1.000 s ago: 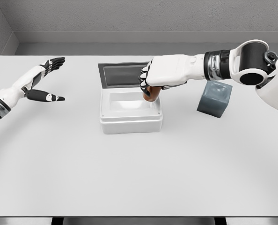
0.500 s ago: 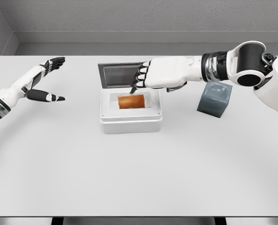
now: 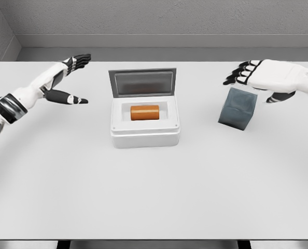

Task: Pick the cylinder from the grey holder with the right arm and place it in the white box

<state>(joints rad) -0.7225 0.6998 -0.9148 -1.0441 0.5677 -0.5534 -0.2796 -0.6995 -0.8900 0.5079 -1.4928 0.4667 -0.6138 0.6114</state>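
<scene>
Lying on its side inside the white box [image 3: 145, 136], the orange cylinder [image 3: 144, 112] sat centred in the recess, clear of the walls as far as the head view showed. The box's lid [image 3: 142, 82] stood open at the far edge. The right hand [image 3: 262, 75] hung over the far right of the table [image 3: 143, 197], fingers spread and holding nothing, just above and beyond the grey holder [image 3: 237, 108], which stood upright and looked empty. The left hand [image 3: 66, 79] hovered far left, fingers open, thumb pointing toward the box, well apart from it.

By my judgement the placing looked done, so the remaining risks were small ones. The right hand was close over the holder; a low or careless sweep could clip it and knock it flat or push it toward the box. The left hand, if it drifted right, could catch the raised lid and drop it shut. A jolt to the box could roll the cylinder against a wall.
</scene>
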